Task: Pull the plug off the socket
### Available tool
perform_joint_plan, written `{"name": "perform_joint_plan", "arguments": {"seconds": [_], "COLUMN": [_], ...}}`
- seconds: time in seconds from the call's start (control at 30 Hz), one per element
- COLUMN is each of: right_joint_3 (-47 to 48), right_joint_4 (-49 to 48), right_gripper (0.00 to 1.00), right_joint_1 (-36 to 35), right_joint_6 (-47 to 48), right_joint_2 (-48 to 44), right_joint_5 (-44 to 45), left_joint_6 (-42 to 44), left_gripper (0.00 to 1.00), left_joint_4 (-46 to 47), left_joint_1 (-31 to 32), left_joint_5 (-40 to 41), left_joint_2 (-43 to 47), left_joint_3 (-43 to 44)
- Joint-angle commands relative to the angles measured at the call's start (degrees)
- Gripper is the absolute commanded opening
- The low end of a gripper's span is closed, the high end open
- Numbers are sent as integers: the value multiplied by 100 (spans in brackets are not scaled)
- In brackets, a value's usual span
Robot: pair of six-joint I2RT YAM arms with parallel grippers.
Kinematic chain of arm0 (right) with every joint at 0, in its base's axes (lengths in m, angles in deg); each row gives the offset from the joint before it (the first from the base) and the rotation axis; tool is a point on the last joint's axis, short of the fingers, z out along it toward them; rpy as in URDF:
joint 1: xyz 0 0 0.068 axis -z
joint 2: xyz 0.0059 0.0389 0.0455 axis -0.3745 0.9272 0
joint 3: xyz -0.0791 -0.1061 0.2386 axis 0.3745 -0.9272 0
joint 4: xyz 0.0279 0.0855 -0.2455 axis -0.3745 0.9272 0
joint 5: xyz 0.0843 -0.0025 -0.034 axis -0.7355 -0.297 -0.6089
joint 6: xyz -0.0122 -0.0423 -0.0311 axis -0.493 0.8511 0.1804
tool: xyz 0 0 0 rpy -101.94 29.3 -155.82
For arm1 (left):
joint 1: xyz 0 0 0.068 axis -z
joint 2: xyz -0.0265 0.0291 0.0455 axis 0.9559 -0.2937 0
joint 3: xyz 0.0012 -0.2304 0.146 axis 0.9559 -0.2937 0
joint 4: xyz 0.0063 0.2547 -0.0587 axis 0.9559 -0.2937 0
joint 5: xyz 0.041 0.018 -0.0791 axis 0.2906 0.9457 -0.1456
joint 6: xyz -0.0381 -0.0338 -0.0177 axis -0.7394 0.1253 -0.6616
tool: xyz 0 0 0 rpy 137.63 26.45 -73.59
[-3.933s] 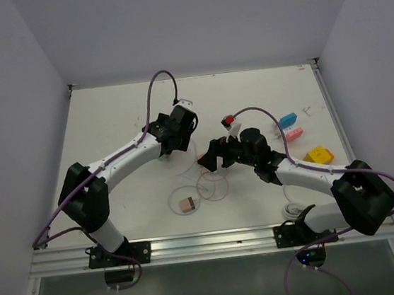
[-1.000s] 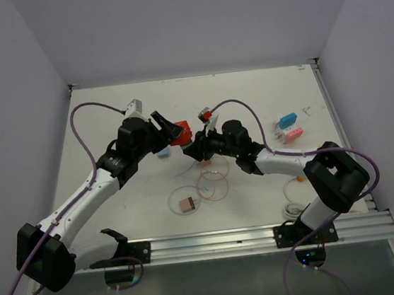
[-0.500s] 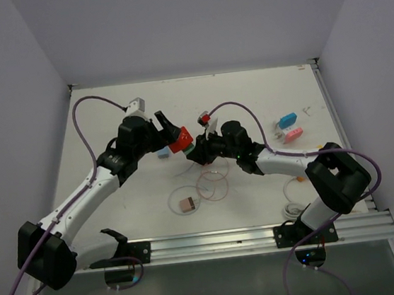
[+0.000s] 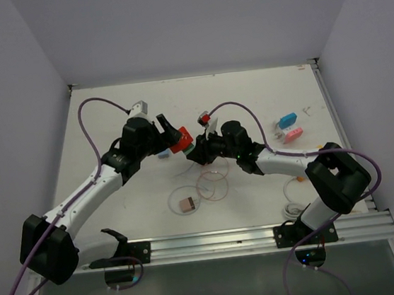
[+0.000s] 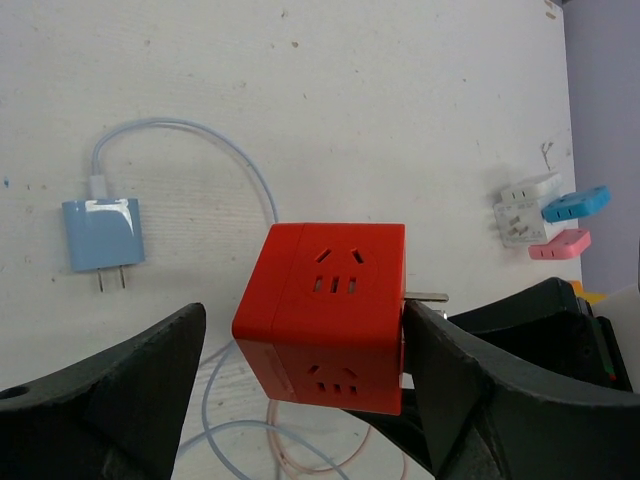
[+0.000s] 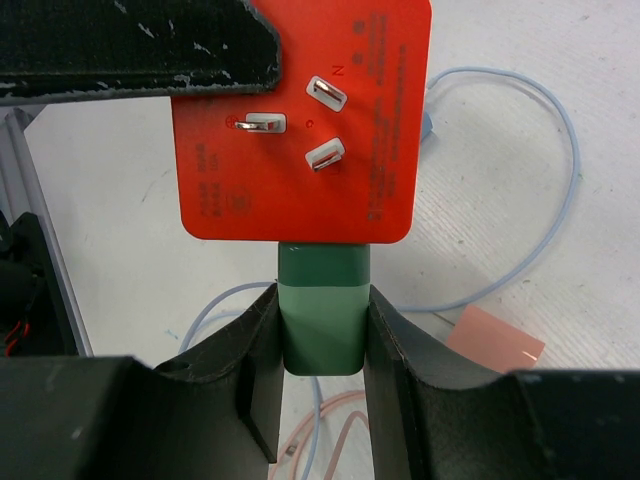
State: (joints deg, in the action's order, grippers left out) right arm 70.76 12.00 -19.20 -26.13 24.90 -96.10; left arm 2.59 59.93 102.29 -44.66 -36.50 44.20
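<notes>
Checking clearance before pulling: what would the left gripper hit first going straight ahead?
Probably the red socket cube, sitting between the left gripper's open jaws; how deep is unclear.

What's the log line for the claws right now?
left claw: open around red socket | right claw: shut on green plug | plug: not pulled out

- Socket [image 5: 330, 300] hangs above the table [image 4: 108, 115], flanked by the left gripper [image 5: 302, 320]; a gap shows on one side.
- Right gripper [image 6: 322, 300], clamped on the plug [image 6: 322, 340], blocks the socket's right-arm side.
- Charger [image 5: 105, 232] and cable loops [image 4: 212, 186] lie beneath.
- Far table strip open; adapters [image 4: 288, 119] well right.
</notes>
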Motion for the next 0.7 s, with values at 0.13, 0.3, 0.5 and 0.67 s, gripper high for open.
{"name": "perform_joint_plan", "arguments": {"seconds": [0.13,0.3,0.5,0.67], "right_joint_3": [256,264,291,291], "right_joint_4": [-362,-318,-186,-134], "right_gripper": [0,0,0,0], "right_joint_1": [14,14,6,6], "right_joint_6": [-4,5,119,154], "right_joint_2": [-200,-191,-200,-182], "right_joint_5": [-229,-273,-246,-325], "left_joint_6": [-58,-119,-365,-541], "left_gripper": [64,31,0,0], "left_joint_4": [375,393,367,401], "left_joint_1": [-27,-27,-45,-194], "left_joint_5": [-4,268,839,1270], "left_joint_2": [-23,21,179,311], "left_joint_3": [-161,-170,-170,-152]}}
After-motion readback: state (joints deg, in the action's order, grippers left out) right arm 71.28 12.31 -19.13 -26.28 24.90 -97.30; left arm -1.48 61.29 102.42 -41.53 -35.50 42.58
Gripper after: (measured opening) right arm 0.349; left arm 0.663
